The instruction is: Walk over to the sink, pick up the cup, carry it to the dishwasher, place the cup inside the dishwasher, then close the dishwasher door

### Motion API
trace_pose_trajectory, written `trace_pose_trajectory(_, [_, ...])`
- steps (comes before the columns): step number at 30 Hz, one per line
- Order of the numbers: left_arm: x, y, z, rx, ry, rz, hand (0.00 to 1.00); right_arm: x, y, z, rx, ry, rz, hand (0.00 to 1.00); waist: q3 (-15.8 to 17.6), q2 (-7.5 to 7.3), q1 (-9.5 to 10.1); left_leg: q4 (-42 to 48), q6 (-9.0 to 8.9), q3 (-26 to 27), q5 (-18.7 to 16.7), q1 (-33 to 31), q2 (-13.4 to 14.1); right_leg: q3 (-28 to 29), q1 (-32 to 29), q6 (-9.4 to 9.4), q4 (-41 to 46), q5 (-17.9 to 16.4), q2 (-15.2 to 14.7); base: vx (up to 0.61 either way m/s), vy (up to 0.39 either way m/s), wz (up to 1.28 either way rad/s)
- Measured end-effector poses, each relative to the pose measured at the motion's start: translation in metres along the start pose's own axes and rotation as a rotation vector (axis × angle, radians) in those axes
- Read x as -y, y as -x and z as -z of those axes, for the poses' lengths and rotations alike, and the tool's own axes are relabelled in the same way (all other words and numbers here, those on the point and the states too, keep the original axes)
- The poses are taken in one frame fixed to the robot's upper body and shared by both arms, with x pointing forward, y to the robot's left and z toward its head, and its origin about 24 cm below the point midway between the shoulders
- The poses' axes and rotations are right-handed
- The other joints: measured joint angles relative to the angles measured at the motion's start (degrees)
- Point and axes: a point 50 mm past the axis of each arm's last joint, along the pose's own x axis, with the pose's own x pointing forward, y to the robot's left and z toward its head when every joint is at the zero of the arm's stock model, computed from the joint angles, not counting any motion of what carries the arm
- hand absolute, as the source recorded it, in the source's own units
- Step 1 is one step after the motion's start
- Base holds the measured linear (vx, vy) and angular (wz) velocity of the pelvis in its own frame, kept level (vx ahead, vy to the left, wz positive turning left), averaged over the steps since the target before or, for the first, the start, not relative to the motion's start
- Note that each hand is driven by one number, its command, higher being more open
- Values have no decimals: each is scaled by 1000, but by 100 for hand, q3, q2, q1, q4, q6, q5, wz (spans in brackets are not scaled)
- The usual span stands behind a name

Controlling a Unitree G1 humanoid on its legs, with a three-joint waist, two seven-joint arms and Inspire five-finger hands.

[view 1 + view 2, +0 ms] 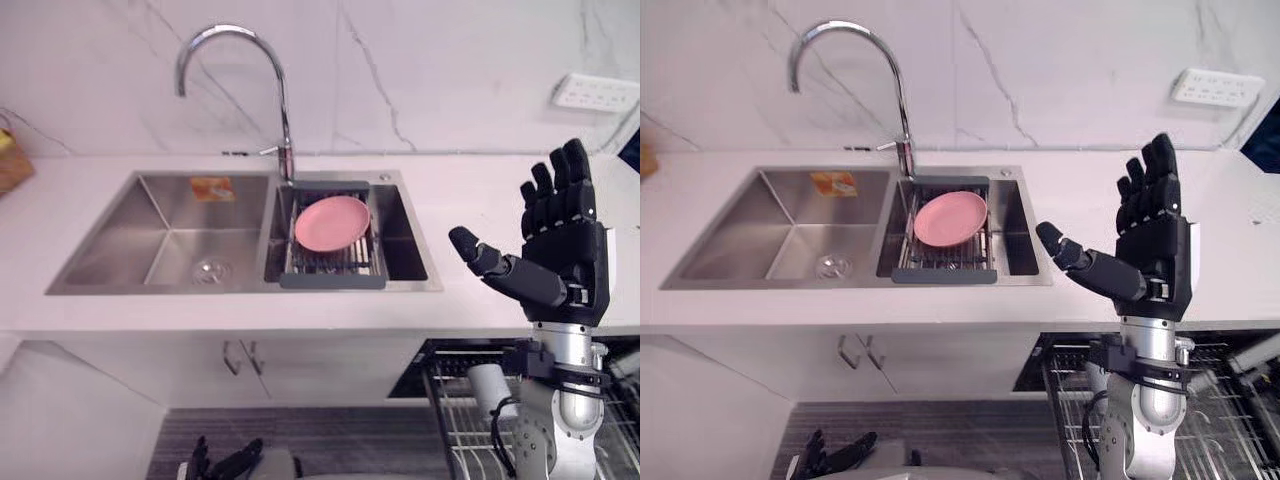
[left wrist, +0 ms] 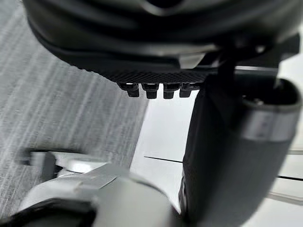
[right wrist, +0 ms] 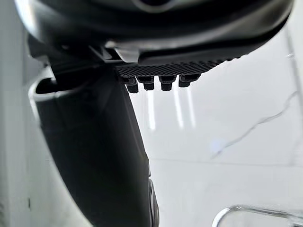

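R hand [image 1: 563,255] held spread, empty, over bench [image 1: 470,190] right end. Risk: plate [image 1: 332,222] in sink [image 1: 160,215] grasped instead of cup.

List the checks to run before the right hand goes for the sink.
1. Open, empty right hand: ok, raised over the counter beside the sink.
2. Cup as target: not ok, the drain rack holds a pink plate.
3. Open dishwasher: ok, its wire rack is out below the counter.
4. Idle left hand: ok, open, hanging low.
5. Path past the faucet: ok, it stands behind the basins, apart from the right hand.
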Motion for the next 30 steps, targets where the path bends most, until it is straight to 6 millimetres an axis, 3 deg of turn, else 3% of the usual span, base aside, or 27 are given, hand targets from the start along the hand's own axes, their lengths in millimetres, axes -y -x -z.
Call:
trace_pose_trajectory(1, [-1,0,2,-7,10,4,100,6,0,-2,3,23,29,100,-8,2,2,-534,60,67,597,43,-51,4,117,84,-80,-55,-92,219,136,5])
trace_pose_trajectory(2, [-1,0,2,-13,10,5,100,7,0,-2,5,28,37,100,-16,2,-3,-654,131,75,830,104,-112,8,154,135,-106,-86,-140,303,194,-3])
trace_pose_trajectory(3, [-1,0,4,-27,8,6,100,9,0,-3,7,33,47,100,-66,4,-7,-795,328,64,1106,160,-220,42,163,203,-129,-130,-215,361,214,-16])
trace_pose_trajectory(4, [-2,-1,6,-56,12,1,100,9,-1,-3,9,33,56,100,-112,-55,-22,-819,572,164,1136,219,-380,109,171,301,-104,-190,-388,301,175,-17])
trace_pose_trajectory(9, [-2,-8,-4,-64,-15,10,100,5,-13,-2,23,12,32,100,-115,-180,-71,-972,772,280,877,591,-635,396,160,441,405,-111,-653,271,129,-6])
trace_pose_trajectory(11, [-4,-9,-5,-65,-35,10,100,4,-15,-1,28,11,19,100,-141,-218,-71,-1171,777,221,787,837,-649,408,-46,453,1093,-118,-623,169,103,6])
trace_pose_trajectory(13, [-6,-10,-5,-69,-60,8,100,-4,-19,-1,37,6,-18,100,-158,-276,-74,-1557,784,207,700,1164,-679,609,-946,1026,2945,-44,-697,170,94,-8])
trace_pose_trajectory(14, [-7,-10,-6,-66,-72,7,100,-8,-20,0,37,-1,-32,100,-138,-310,-83,-1649,774,210,707,1267,-703,666,-1181,1045,3413,-46,-742,185,80,-7])
trace_pose_trajectory(15, [-11,-10,-4,-73,-97,4,100,-11,-20,3,27,-4,-55,100,-149,-362,-135,-1782,724,213,744,1448,-736,551,-1464,918,3853,-157,-849,216,47,6])
trace_pose_trajectory(17, [-14,-9,-3,-76,-106,-5,100,-17,-19,8,19,-20,-91,100,-210,-433,-198,-1865,740,187,739,1607,-737,229,-1671,733,3637,-321,-975,252,4,17])
trace_pose_trajectory(19, [-15,-11,-7,-72,-87,-23,100,-22,-19,9,24,-30,-126,100,-252,-505,-243,-1837,648,1,684,1604,-691,69,-1952,630,2670,-321,-936,250,-93,28])
trace_pose_trajectory(20, [-12,-11,-14,-23,-211,-10,100,-6,-20,13,-18,31,-119,100,82,-501,-224,-1425,413,-446,395,1591,-585,115,-824,634,329,591,-598,114,-57,15])
trace_pose_trajectory(30, [-11,-13,-16,-33,-212,17,100,-8,-23,11,-48,53,-212,100,76,-517,-213,-1576,424,-414,448,1593,-569,69,-745,673,52,721,-634,8,1,0])
